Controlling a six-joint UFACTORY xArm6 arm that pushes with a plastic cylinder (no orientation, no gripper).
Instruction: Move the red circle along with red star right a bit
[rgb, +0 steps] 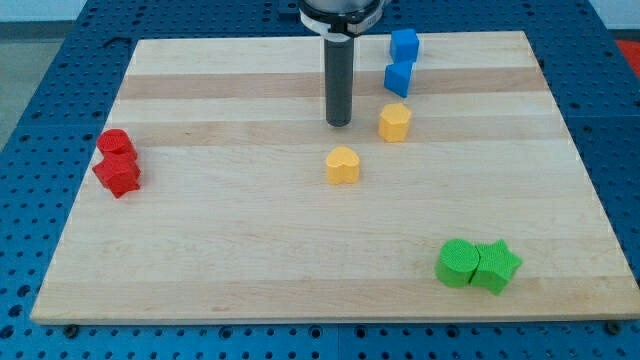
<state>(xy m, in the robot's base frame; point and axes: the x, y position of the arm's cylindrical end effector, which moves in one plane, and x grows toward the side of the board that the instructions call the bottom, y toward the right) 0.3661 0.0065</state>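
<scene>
tip (339, 123) mid-board, red circle (114, 143), red star (118, 175) near left edge

My arm's mount (340, 12) cut off by top edge; red circle (115, 143) partly hidden behind red star (118, 174).

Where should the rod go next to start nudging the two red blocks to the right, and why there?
Probably to the view's left edge first. My tip sits near the board's top centre, beside the yellow blocks, far to the right of the red circle and red star, which touch. A rightward push needs contact on their left sides, so I would swing around behind the pair, likely near where they meet.
</scene>
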